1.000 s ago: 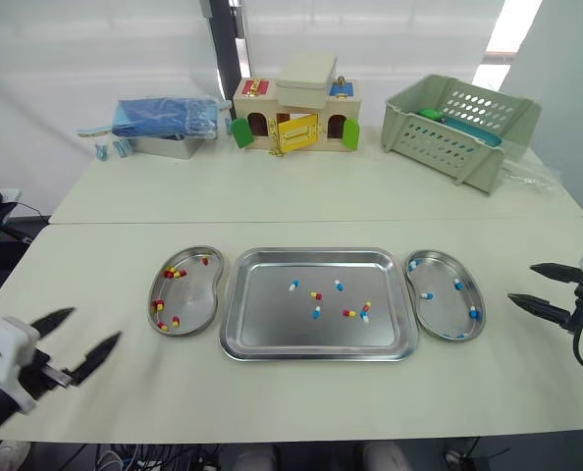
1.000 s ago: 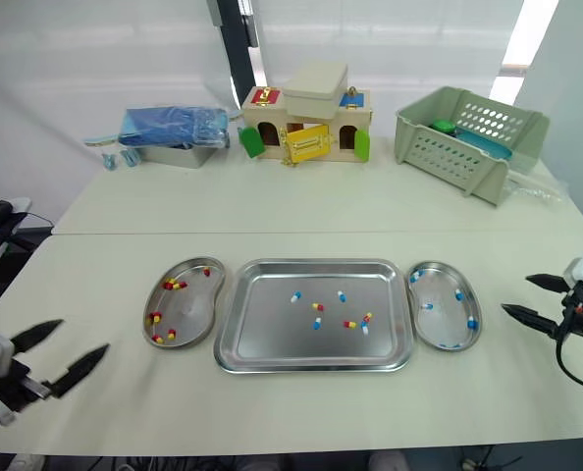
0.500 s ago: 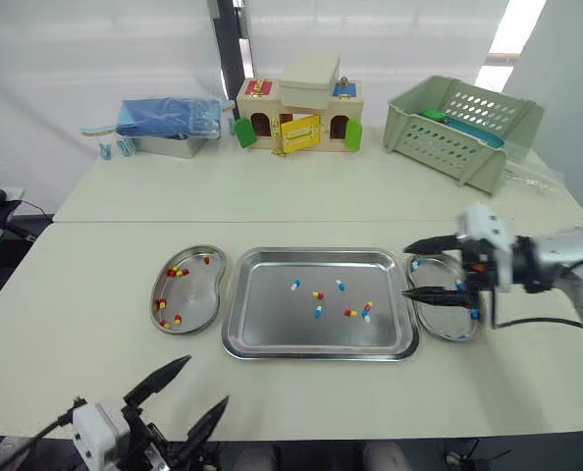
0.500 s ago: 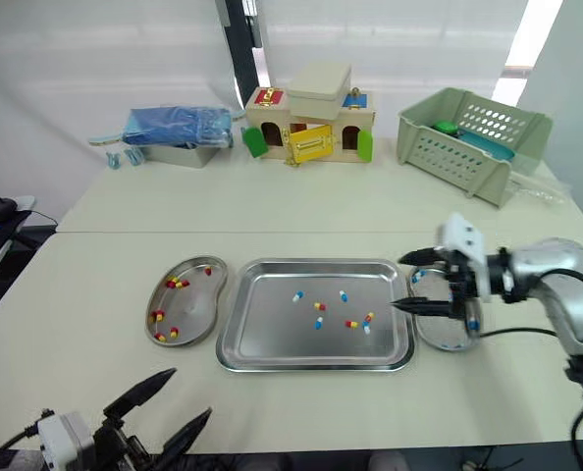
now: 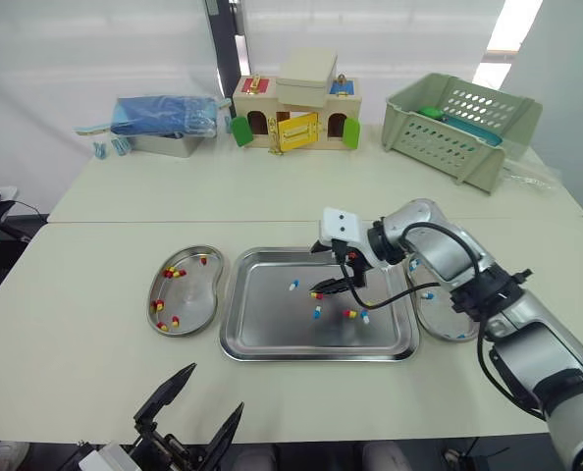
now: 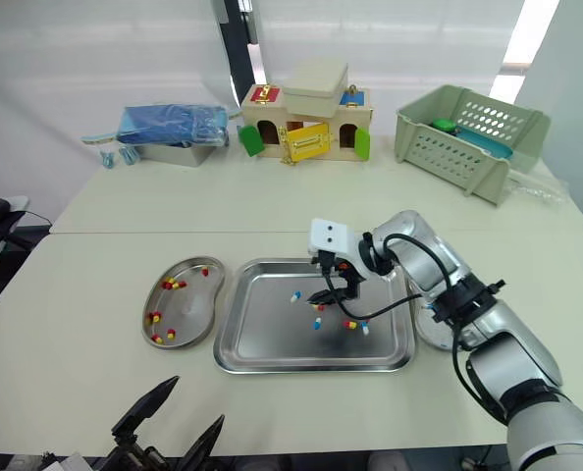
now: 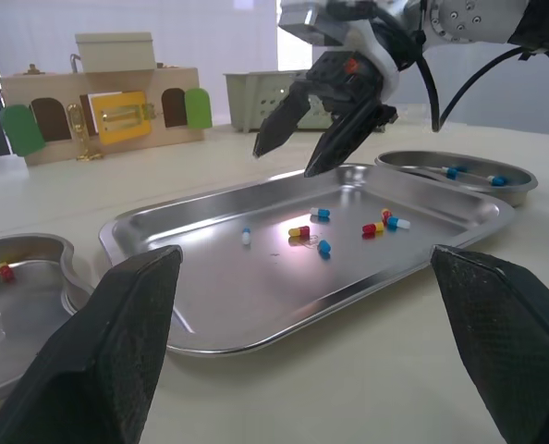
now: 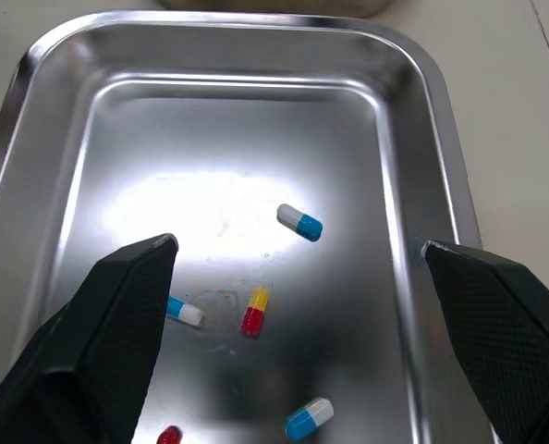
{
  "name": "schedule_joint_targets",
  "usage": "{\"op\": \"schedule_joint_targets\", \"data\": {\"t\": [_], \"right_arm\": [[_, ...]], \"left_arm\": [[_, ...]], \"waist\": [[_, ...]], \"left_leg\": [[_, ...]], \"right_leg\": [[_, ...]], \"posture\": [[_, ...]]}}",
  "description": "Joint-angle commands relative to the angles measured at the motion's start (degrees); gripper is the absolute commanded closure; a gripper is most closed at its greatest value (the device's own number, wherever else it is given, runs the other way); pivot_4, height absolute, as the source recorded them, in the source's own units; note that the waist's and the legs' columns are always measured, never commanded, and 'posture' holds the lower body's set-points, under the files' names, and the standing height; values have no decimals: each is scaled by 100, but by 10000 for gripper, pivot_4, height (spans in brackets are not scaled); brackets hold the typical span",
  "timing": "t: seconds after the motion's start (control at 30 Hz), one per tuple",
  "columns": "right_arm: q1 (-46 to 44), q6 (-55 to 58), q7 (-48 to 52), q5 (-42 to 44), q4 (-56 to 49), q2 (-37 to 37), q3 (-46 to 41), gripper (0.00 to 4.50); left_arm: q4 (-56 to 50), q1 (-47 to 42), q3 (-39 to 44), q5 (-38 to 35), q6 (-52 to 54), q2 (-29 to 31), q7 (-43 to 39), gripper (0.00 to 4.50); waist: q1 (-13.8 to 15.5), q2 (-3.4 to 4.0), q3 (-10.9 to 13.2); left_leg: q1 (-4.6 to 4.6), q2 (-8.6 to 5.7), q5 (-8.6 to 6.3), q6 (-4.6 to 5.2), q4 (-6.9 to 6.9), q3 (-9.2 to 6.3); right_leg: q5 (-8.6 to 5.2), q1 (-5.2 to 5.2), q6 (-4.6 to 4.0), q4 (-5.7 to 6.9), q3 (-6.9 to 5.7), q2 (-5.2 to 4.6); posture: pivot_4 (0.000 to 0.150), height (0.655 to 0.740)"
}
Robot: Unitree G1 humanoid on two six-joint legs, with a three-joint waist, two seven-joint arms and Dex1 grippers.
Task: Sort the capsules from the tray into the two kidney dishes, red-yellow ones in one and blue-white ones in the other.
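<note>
The steel tray lies mid-table and holds several capsules. Among them are a red-yellow capsule and a blue-white capsule. My right gripper hangs open just above them; in the right wrist view a blue-white capsule and a red-yellow capsule lie between its fingers. The left kidney dish holds red-yellow capsules. Blue-white ones lie in the right kidney dish, which my right arm partly covers. My left gripper is open and empty at the table's front edge.
A wooden toy house, a green basket and a blue bag on a metal box stand along the far side of the table. A seam crosses the tabletop behind the tray.
My right gripper has swung left from over the right kidney dish to the middle of the tray. The left gripper stays low at the front edge, shifted slightly right.
</note>
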Motion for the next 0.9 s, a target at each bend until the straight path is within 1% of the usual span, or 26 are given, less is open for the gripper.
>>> {"op": "schedule_joint_targets", "data": {"t": [0.03,0.07,0.17,0.27,0.43,0.67,0.87,0.9], "right_arm": [[-239,-529,-6,-311,545,243,25,3862],[-260,-635,9,-363,681,316,23,5974],[-364,-851,35,-509,1085,568,16,15629],[-534,-1078,-82,-678,1579,847,-35,15629],[-597,-1336,-54,-834,1910,1156,-82,15629],[-665,-1619,-140,-1029,2347,1506,-124,15629],[-742,-2013,-295,-1319,2960,1671,-87,15629],[-759,-2070,-331,-1365,3055,1698,-78,17725]], "left_arm": [[-112,236,-228,38,-320,-99,210,0],[-127,265,-282,27,-383,-96,253,0],[-157,345,-423,-47,-467,-83,382,0],[-155,362,-495,-35,-534,-49,550,0],[-206,281,-477,-75,-444,85,857,0],[-49,364,-484,-145,-616,176,901,0],[-101,484,-484,-158,-691,253,951,0],[-126,502,-482,-152,-695,267,969,0]], "waist": [[-20,0,0],[-24,0,0],[-92,0,0],[-174,0,1],[-170,1,1],[-162,3,2],[-160,3,2],[-170,3,2]], "left_leg": [[1,0,0,0,0,0],[0,0,-1,0,0,0],[0,0,-2,-1,1,4],[3,1,-3,-1,-1,3],[1,3,-3,0,-3,0],[2,4,-3,0,-3,-3],[2,4,-3,0,-3,-2],[2,4,-3,0,-4,-2]], "right_leg": [[0,-1,0,0,1,0],[0,-2,0,1,1,0],[0,-2,0,1,6,0],[0,-6,0,9,8,2],[-1,-13,-1,11,9,7],[-1,-18,-2,18,7,9],[-1,-18,-2,19,7,9],[-1,-19,-2,19,8,9]], "posture": [[1500,7400],[1500,7400],[1500,7400],[1500,7400],[1500,7400],[1500,7400],[1500,7400],[1500,7400]]}}
